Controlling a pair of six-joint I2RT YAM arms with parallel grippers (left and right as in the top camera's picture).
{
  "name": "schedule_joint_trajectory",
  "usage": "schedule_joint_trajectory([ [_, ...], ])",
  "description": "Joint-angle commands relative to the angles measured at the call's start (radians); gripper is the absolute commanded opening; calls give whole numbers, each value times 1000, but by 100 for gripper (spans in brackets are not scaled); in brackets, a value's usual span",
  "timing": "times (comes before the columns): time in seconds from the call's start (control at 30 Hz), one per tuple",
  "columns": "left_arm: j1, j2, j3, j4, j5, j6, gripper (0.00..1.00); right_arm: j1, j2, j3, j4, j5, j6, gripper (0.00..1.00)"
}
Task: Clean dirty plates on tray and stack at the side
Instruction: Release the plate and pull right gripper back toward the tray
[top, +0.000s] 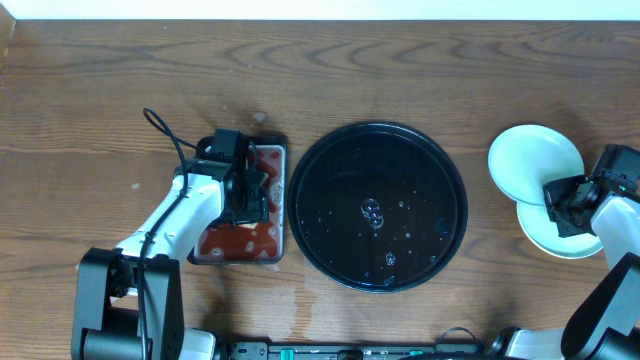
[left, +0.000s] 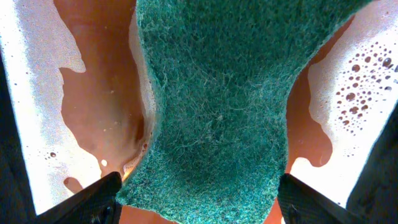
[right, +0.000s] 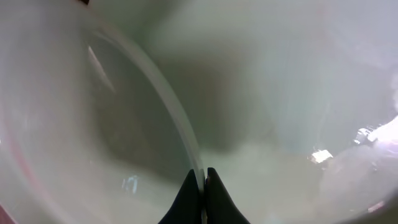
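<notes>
2 pale mint plates sit at the right end of the table, both close to the right tool. The tilted plate rises up and away from that tool, which grips it at the rim. In the right wrist view the tool's 2 fingers stand almost together, pinching only the thin edge of the plate between them. The flat plate lies on the table just under and beside the same tool, and the tilted plate overlaps it. Whether the 2 plates touch cannot be told.

The black tray lies between the 2 tools, well apart from the right tool and just beside the left one. Small droplets glint on its glossy surface.

The left tool hangs over a small metal tray, which sits directly below it. It holds a green scouring pad, squeezed in at the sides, with 1 dark finger showing at each lower corner of the left wrist view. Beneath the pad, white suds spread in patches over the red liquid. Whether the pad touches the liquid cannot be told.
</notes>
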Motion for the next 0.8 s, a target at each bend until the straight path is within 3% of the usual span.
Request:
schedule_joint_trajectory([
  [0.0, 4, 4, -9, 0, -5, 5, 79, -27, -11, 11, -42, 22, -31, 1],
  [0.5, 4, 4, -9, 5, -5, 5, 79, -251, -175, 11, -267, 11, -163, 1],
  [0.77, 4, 4, -9, 4, -4, 5, 79, -277, -183, 11, -330, 29, -221, 2],
])
